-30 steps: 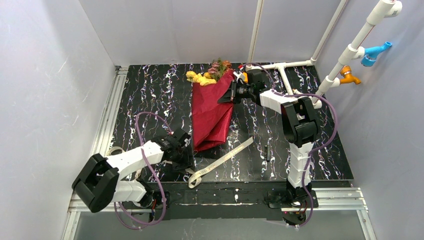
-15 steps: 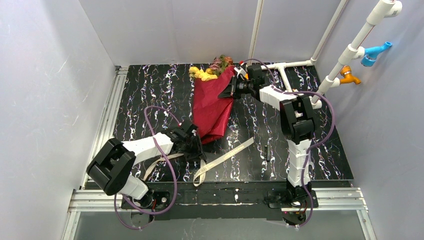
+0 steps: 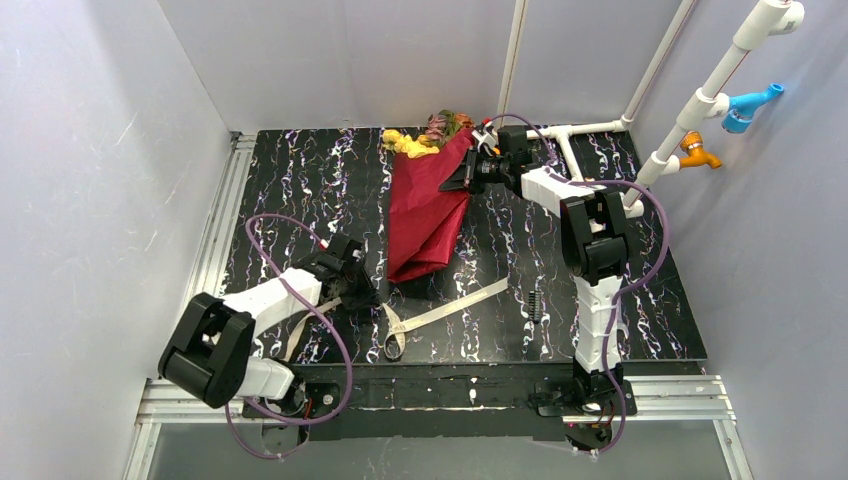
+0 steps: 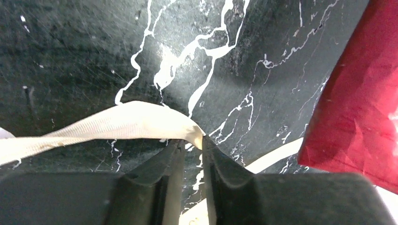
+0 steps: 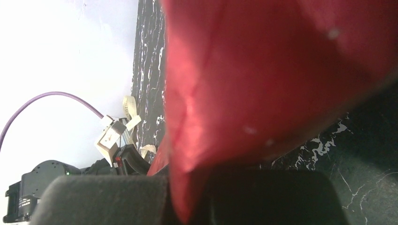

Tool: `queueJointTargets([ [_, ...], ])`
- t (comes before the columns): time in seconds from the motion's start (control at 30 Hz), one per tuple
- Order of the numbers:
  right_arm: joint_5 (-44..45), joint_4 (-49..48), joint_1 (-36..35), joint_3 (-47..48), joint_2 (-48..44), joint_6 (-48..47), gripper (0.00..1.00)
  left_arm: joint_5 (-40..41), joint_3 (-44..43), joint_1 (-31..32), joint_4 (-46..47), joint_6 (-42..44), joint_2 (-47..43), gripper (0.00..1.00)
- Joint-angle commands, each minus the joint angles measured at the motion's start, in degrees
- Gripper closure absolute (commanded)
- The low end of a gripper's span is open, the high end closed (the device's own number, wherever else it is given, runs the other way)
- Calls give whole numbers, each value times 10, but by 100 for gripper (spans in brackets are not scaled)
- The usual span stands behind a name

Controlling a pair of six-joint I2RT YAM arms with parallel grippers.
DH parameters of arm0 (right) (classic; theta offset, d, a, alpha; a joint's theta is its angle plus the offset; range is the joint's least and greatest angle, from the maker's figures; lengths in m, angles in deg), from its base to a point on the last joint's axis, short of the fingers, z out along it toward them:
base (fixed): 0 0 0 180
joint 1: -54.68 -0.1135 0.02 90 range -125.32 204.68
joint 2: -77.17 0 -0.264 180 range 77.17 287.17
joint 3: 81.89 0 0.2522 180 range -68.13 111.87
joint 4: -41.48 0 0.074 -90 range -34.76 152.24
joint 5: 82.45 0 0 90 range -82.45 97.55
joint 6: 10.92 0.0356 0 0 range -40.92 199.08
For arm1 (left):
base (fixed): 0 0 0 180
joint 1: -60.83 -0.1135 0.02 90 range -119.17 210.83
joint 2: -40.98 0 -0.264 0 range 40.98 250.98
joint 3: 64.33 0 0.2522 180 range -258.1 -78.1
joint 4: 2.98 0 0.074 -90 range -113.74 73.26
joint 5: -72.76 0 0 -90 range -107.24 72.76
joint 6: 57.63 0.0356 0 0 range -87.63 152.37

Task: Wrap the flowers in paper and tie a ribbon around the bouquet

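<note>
Looked over everything from where I'm standing and honestly there's no text, label, brand or number I can read on anything here.

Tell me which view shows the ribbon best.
Top external: nearly the whole ribbon, loop included, is visible. Left wrist shows only parts of it, at and beyond the tips of the left end effector; right wrist shows mostly red paper.

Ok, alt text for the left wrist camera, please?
The left gripper, jaws almost closed, meets a raised fold of beige ribbon on the black marbled table. Red paper fills the right edge.
</note>
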Motion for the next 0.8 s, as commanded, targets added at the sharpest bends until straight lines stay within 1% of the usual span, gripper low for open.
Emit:
queueJointTargets([
  [0.0, -14, -25, 2, 3, 2, 1, 99, 18, -11, -21, -21, 30, 41, 85],
  [0.1, -14, -27, 2, -5, -1, 1, 99, 3, -38, -38, -11, 37, 81, 99],
  [0.13, -14, -27, 2, -7, -3, 0, 99, -1, -47, -44, -9, 39, 95, 100],
  [0.33, -17, -29, 2, -23, -10, -5, 99, -23, -106, -78, 4, 45, 170, 100],
  [0.5, -22, -42, 1, -41, -12, -3, 99, -28, -174, -110, -2, 45, 232, 100],
  [0.63, -23, -62, 0, -51, -13, 11, 99, -46, -213, -134, 8, 25, 279, 100],
  [0.77, -24, -74, -5, -53, -13, 23, 99, -38, -265, -144, -1, 6, 319, 100],
])
